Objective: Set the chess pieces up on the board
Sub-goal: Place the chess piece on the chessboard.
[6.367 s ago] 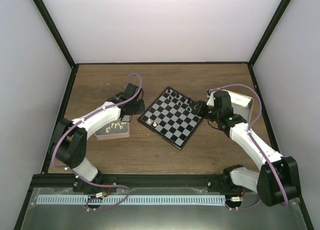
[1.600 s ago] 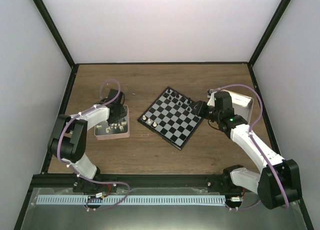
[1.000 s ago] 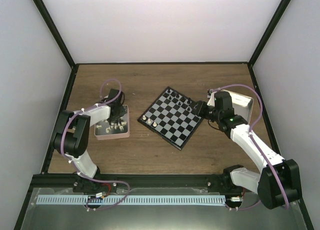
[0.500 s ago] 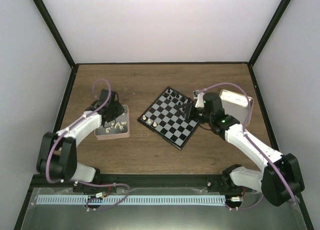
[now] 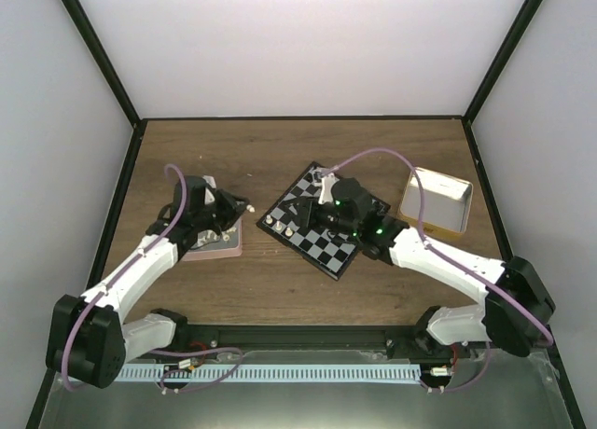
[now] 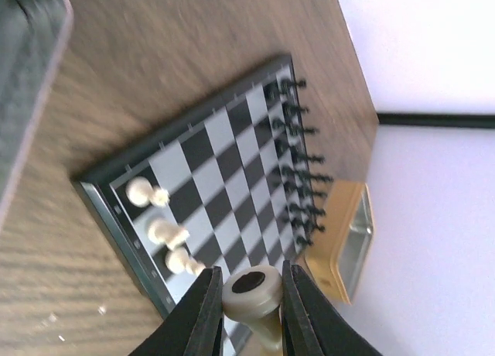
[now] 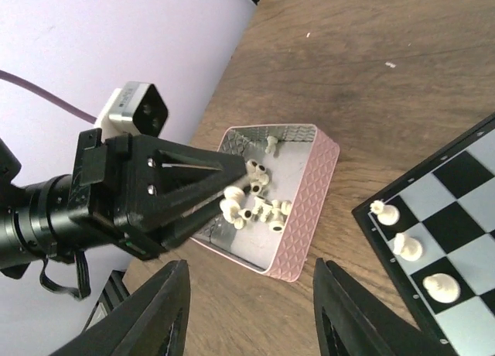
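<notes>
My left gripper (image 6: 249, 296) is shut on a cream-white chess piece (image 6: 252, 285), held above the wood between the pink tray and the board. The board (image 6: 220, 174) carries three white pieces (image 6: 165, 233) along its near edge and a row of black pieces (image 6: 298, 159) along the far edge. In the top view the left gripper (image 5: 242, 208) hangs at the tray's right side. My right gripper (image 7: 255, 325) stands open over the board's left part (image 5: 328, 252), with nothing between its fingers. It faces the left gripper (image 7: 236, 187).
The pink tray (image 7: 313, 187) holds several loose cream pieces (image 7: 259, 207) and lies left of the board (image 7: 456, 209). A tan box (image 5: 436, 201) with a silvery inside stands right of the board. Brown wood table, dark frame posts at the sides.
The right arm has swung left from over the board's right corner to over the board's left part, its jaws widening. The left gripper has come up from the tray with a cream piece, toward the board.
</notes>
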Controlling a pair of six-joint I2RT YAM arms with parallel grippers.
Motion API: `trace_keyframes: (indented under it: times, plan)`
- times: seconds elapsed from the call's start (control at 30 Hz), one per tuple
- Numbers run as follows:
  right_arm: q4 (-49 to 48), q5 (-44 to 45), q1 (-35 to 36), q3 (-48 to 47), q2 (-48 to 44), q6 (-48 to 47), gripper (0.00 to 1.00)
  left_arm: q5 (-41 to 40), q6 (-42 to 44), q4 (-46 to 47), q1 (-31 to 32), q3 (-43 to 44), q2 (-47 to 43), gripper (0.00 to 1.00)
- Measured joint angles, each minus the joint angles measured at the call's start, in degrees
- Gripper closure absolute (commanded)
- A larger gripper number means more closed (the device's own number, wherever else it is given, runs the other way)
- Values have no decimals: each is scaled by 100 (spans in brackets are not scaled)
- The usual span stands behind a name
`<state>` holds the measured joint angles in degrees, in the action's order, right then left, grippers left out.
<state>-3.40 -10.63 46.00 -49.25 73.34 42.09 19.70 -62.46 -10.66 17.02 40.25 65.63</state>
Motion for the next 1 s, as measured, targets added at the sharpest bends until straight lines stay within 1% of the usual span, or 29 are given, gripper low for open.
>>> trace_keyframes:
  times: [0.13,0.3,0.53,0.6,0.7,0.8,0.93,1.0]
  plan:
    - [-160,160,302,-116,361,142,54,496,-682,551,240,-317,0,85]
    - [-240,186,573,-470,855,190,57,817,-1270,1108,396,-452,15,85]
    - [-240,219,686,-586,1128,190,68,986,-1596,1497,531,-496,153,85]
    - [-190,249,686,-654,1211,166,73,968,-1661,1547,535,-538,173,85]
    - [-129,321,688,-715,1311,133,76,903,-1716,1589,522,-597,177,85]
    - [-76,369,699,-730,1340,105,76,896,-1757,1615,518,-636,177,85]
    - [44,455,708,-831,1384,70,69,892,-1825,1665,516,-671,177,85]
    - [76,544,715,-907,1427,52,68,953,-1834,1705,529,-686,177,85]
